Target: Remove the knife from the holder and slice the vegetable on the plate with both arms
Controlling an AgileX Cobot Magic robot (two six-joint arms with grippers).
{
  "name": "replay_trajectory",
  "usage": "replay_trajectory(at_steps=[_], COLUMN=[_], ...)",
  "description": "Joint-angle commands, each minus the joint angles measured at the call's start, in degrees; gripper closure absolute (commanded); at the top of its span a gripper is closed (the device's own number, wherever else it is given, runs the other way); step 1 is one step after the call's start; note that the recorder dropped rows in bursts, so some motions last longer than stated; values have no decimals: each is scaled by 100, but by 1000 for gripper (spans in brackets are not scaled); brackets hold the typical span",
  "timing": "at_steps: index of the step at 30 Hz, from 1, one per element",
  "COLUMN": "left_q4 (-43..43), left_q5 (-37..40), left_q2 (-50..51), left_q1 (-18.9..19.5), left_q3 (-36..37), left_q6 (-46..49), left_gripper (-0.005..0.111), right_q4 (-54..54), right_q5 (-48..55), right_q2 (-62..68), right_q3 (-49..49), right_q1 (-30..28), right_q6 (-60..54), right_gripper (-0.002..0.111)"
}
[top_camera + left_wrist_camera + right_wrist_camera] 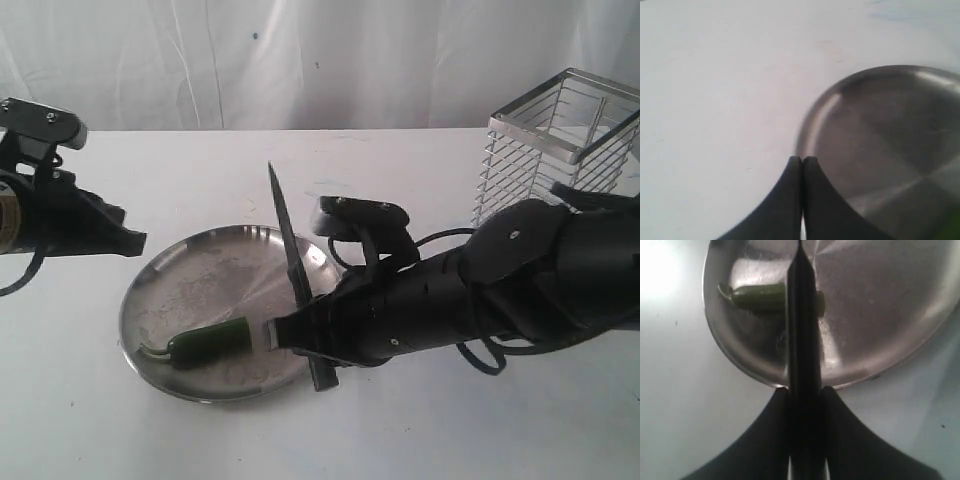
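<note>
White tabletop bears a round stainless-steel plate holding the small, slick dark green chili, light and apt to roll, probably best pinned near its stem by the empty, closed-up left gripper, while the right gripper clamps the slim black-handled knife over the plate.

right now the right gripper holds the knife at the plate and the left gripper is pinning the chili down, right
No. The right gripper holds the knife at the plate, but the left gripper is not on the chili: the exterior view shows it shut, off to the plate's side.
</note>
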Motion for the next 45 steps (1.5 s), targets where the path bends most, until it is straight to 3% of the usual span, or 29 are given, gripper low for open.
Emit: replay_trajectory(at_steps=[1,5,8,12,15,16,19,20,21,24,29,33,45], left_q4=[377,377,377,377,377,377,377,377,377,377,377,377,288], left_q5=[1305,1855,1718,313,-1157,-1597,-857,218,809,1446,1513,141,212], left_q2=[-39,112,498,983,1062,1062,1029,975,929,717,19,262,921], left_q1=[-159,-260,-289,-289,-289,-405,-1030,-1506,-1709,-1967,-1660,-1218,-1187], left_q3=[51,51,76,194,286,286,245,106,5,-243,-650,-550,-497], left_q6=[-484,121,844,2413,3820,3869,2680,1370,716,124,264,691,925], left_gripper=[107,107,107,107,107,107,107,107,107,107,107,107,107], right_q4=[-1710,-2835,-3944,-5486,-6004,-6047,-6022,-6022,-6006,-5858,-5503,-5532,-5165], right_q5=[149,280,595,1278,1771,1899,1881,1932,1993,2337,2161,1932,1100], right_q2=[-160,-307,-316,-316,-316,-316,-316,-316,-316,-266,297,965,1336], right_q3=[-193,-509,-747,-843,-843,-843,-843,-843,-843,-843,-1073,-1409,-1397], right_q1=[23,23,12,4,4,4,4,4,4,56,703,902,1259], right_q6=[609,732,1739,2818,3052,3154,3681,4147,4317,4449,4783,5452,5844], right_gripper=[108,108,108,108,108,108,108,108,108,108,108,108,108])
